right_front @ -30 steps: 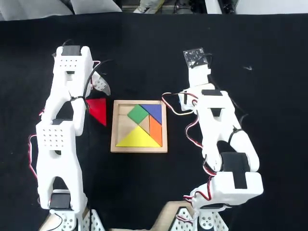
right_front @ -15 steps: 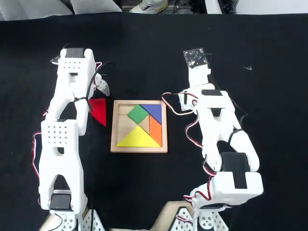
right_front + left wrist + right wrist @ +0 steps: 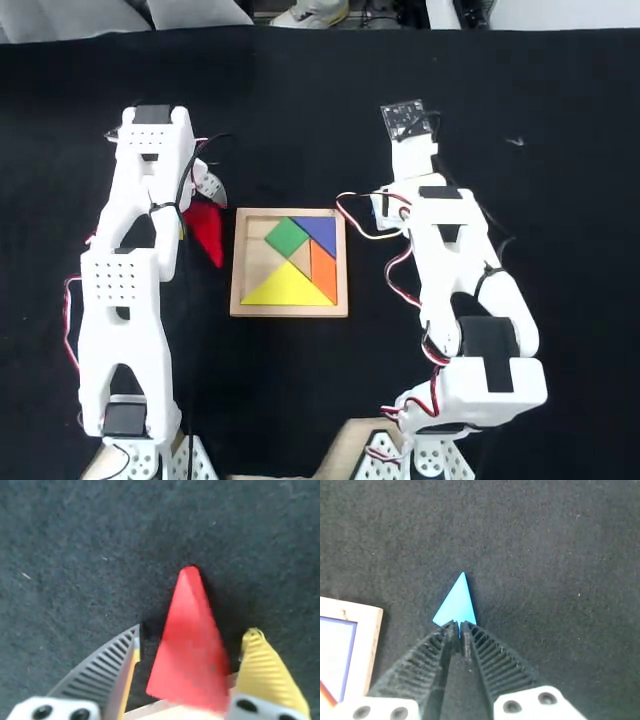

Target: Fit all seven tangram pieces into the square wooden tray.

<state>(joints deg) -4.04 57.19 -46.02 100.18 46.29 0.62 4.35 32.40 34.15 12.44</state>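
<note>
Left pincer (image 3: 195, 629) is open, the red triangle (image 3: 187, 650) between its fingers; right pincer (image 3: 459, 625) is clenched, light-blue triangle (image 3: 456, 602) at its tips.

The square wooden tray (image 3: 250, 250) lies between the left arm (image 3: 135, 210) and the right arm (image 3: 455, 260), holding a green piece (image 3: 286, 237), a blue piece (image 3: 321, 232), an orange piece (image 3: 322, 268) and a yellow piece (image 3: 286, 288), and the red triangle (image 3: 207, 230) is just beside it, tilted, at the left arm.

Robotics lab bench: white left arm (image 3: 122, 300) and right arm (image 3: 462, 250), with exposed wiring (image 3: 400, 278), mounted on a black-cloth table (image 3: 570, 200).
</note>
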